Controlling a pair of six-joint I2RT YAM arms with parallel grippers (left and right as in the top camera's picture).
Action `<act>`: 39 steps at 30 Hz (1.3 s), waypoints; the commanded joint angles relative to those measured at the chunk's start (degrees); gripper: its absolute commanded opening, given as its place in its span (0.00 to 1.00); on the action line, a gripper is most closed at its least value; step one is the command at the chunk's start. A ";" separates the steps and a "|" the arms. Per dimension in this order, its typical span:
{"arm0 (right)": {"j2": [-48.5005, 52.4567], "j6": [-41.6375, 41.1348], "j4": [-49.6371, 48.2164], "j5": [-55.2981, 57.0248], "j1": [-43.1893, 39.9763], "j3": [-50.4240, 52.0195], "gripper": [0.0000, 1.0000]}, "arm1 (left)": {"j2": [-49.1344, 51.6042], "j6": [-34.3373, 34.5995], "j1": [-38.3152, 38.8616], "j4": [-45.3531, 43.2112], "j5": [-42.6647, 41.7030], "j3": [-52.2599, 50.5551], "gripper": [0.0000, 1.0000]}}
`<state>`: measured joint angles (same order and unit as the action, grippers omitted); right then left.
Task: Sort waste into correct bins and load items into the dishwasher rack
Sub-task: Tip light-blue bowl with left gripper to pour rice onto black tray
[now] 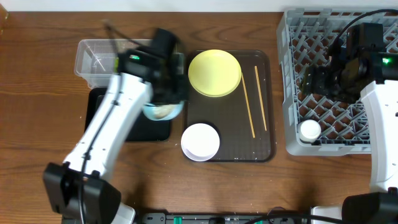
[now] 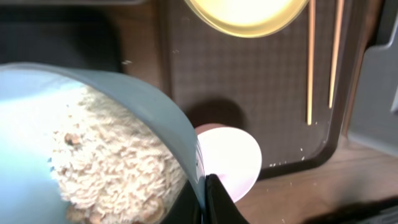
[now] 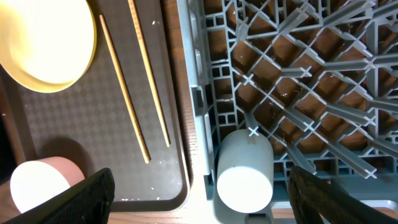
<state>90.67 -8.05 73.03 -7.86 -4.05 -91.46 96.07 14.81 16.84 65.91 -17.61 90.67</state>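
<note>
My left gripper (image 1: 166, 102) is shut on the rim of the light blue bowl (image 1: 163, 112) and holds it tilted over the right edge of the black tray (image 1: 99, 109). In the left wrist view the jaws (image 2: 208, 190) pinch the bowl wall (image 2: 124, 93), and rice scraps (image 2: 118, 155) lie inside. The yellow plate (image 1: 214, 73), chopsticks (image 1: 249, 102) and white bowl (image 1: 200, 142) lie on the brown tray. My right gripper (image 1: 317, 81) is open above the grey rack (image 1: 292, 74). The white cup (image 3: 244, 171) lies in the rack's near corner, below the open fingers (image 3: 200, 180). A bit of the wrapper shows beside my left gripper; the paper is out of view.
The clear tub (image 1: 93, 59) stands behind the black tray at the far left. The brown serving tray (image 1: 264, 143) sits between the bins and the rack. Small white crumbs dot the brown tray floor near the chopsticks.
</note>
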 commanded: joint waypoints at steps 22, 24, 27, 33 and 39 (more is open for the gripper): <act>-0.42 0.85 0.07 0.28 -0.04 -0.68 0.86 | -0.57 -22.73 -38.60 -9.77 -49.86 -18.14 0.06; -0.42 0.85 0.09 0.28 -0.04 -0.68 0.86 | -0.57 -22.71 -40.50 -11.47 -53.75 -20.37 0.06; -0.42 0.85 0.07 0.28 -0.04 -0.68 0.86 | -0.48 -22.71 -42.84 -13.20 -56.74 -22.97 0.06; -0.42 0.85 0.02 0.31 -0.04 -0.68 0.87 | 1.31 -22.73 -45.97 -15.69 -62.75 -25.99 0.06; -0.42 0.85 0.02 0.31 -0.04 -0.68 0.87 | 5.25 -22.71 -46.73 -18.93 -69.48 -27.78 0.06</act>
<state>90.67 -8.05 73.01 -7.86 -4.05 -91.46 99.33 -6.50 -29.61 47.16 -81.06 63.55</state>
